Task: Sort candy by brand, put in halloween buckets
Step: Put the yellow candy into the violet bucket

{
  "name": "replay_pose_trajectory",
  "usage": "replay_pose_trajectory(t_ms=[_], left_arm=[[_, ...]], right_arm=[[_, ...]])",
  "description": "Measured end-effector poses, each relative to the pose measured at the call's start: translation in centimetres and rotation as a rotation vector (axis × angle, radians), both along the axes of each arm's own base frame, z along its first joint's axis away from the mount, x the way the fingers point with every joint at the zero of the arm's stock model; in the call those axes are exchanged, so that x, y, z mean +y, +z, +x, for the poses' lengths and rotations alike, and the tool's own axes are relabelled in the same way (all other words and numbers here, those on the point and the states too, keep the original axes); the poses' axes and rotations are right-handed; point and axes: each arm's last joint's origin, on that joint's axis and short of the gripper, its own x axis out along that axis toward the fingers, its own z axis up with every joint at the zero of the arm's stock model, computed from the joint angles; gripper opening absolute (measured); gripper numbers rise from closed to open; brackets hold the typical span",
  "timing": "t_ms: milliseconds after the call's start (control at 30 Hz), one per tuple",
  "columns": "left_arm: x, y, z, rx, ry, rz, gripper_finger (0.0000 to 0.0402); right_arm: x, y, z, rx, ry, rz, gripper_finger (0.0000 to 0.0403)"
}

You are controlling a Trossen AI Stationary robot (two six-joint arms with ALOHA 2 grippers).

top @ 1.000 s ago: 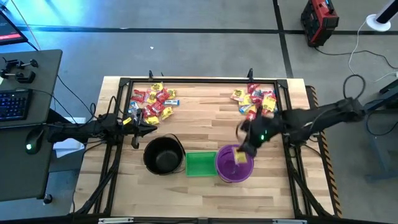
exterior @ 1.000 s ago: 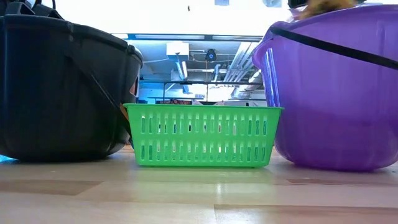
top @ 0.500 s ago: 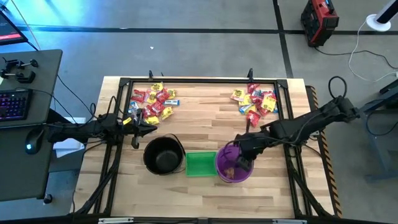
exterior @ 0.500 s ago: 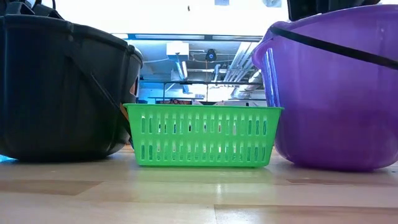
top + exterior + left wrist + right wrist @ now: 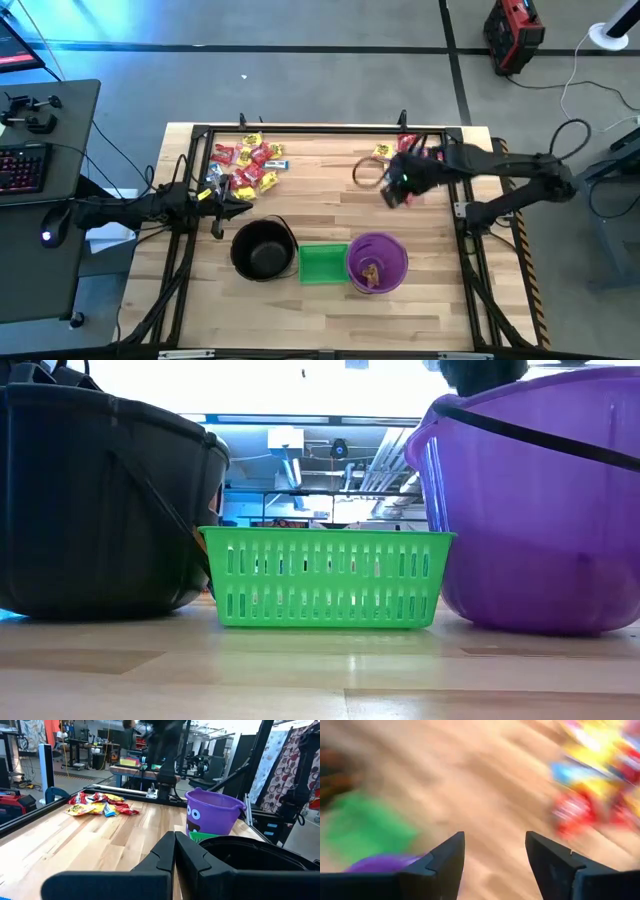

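High view: right gripper (image 5: 392,190) hovered over the table (image 5: 330,185) beside the right-hand candy pile (image 5: 405,160), fingers apart and empty. Left gripper (image 5: 240,208) waited at the left edge, just below the left candy pile (image 5: 245,165) and above the black pail (image 5: 262,250), fingers pressed together on nothing. Stood in a row near the middle of the table: black pail, green basket (image 5: 322,264), purple bucket (image 5: 377,262), the last with a yellowish candy (image 5: 372,272) lying inside.

Low view: showed the black pail (image 5: 100,510) at left, green basket (image 5: 325,577) in the middle, purple bucket (image 5: 535,510) at right, all upright on the wood; a dark arm part just above the purple rim.

Left wrist view: looked past closed fingers (image 5: 172,855) over the black pail's rim (image 5: 255,855) toward the purple bucket (image 5: 212,815) and a candy pile (image 5: 100,805) farther off.

Right wrist view: heavily blurred; fingers (image 5: 447,857) spread wide with bare wood between, smears of red and yellow candy (image 5: 592,780), green and purple
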Motion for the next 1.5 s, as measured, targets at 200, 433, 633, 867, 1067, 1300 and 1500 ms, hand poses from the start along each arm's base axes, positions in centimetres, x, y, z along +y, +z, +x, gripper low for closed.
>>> replay_pose_trajectory(t_ms=[200, 433, 633, 867, 1067, 1300, 1500], left_arm=[[0.0, 0.0, 0.0, 0.0, 0.0, 0.0, 0.0], [0.0, 0.0, 0.0, 0.0, 0.0, 0.0, 0.0], [0.0, 0.0, 0.0, 0.0, 0.0, 0.0, 0.0], [0.0, 0.0, 0.0, 0.0, 0.0, 0.0, 0.0], [0.0, 0.0, 0.0, 0.0, 0.0, 0.0, 0.0], [0.0, 0.0, 0.0, 0.0, 0.0, 0.0, 0.0], [0.0, 0.0, 0.0, 0.0, 0.0, 0.0, 0.0]], right_arm=[[-4.3, -8.0, -2.0, 0.161, -0.129, 0.098, 0.0199], [-7.0, -13.0, -3.3, 0.061, -0.378, 0.092, 0.0199], [-9.5, -12.9, -3.8, -0.026, -0.662, -0.061, 0.0199], [-10.5, -13.2, -6.3, 0.127, -0.847, -0.115, 0.0199], [-11.4, -13.1, -7.3, 0.143, -0.951, -0.19, 0.0199], [-12.6, -14.9, -8.1, 0.147, -1.075, -0.142, 0.0199], [-12.8, -16.9, -8.0, 0.043, -1.15, -0.103, 0.0199]])
